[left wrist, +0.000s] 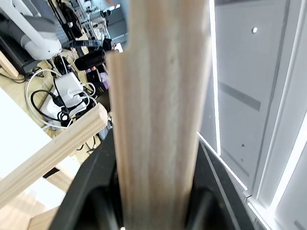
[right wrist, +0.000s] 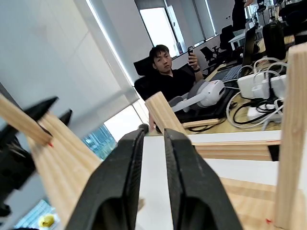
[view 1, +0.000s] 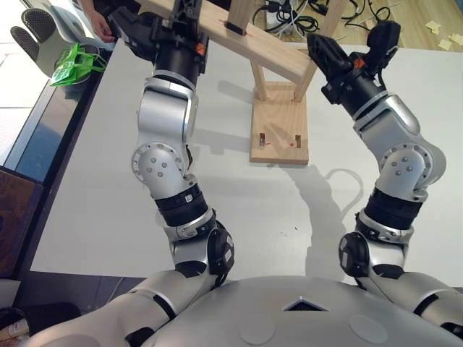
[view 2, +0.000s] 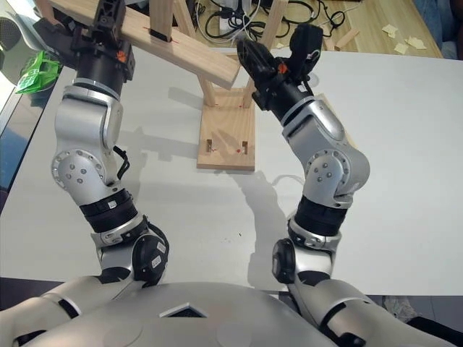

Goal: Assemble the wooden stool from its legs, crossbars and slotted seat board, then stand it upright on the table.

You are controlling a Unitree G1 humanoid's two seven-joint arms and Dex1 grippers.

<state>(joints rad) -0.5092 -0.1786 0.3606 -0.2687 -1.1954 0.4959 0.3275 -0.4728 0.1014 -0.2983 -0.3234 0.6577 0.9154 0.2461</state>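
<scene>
Plainly, in the two head views the half-built stool sits toward 12 o'clock on the white table (view 1: 108,217); the slotted seat board (view 1: 280,137) lies flat, two legs (view 1: 259,78) rise from its far end, and a long wooden bar (view 1: 253,45) slants above them from 11 o'clock down toward 1 o'clock. The left gripper (view 1: 182,16), at 11 o'clock, has its fingers clamped on that bar near its upper end; the right gripper (view 1: 327,52), at 1 o'clock, sits just beside the bar's lower end, and whether it touches the wood cannot be told.

The timber looks stiff, light and dry, and smooth enough to slide in hard pads; the slot joints are probably loose, so the frame would likely rack if lifted by one member; a hold across the flat faces of a bar, close to a joint, seems safest. How the bar meets the legs is hidden behind the bar itself; the frame's far uprights are cut off at the edge.

From the left wrist, the bar (left wrist: 158,120) runs straight out between the black fingers (left wrist: 86,201), pinched on both sides; a second stick (left wrist: 53,148) crosses beside it, with its joint out of sight.

From the right wrist, the fingers (right wrist: 120,182) lie close together with nothing between them; an upright member (right wrist: 292,134) stands near, but which part it is stays unclear.
</scene>
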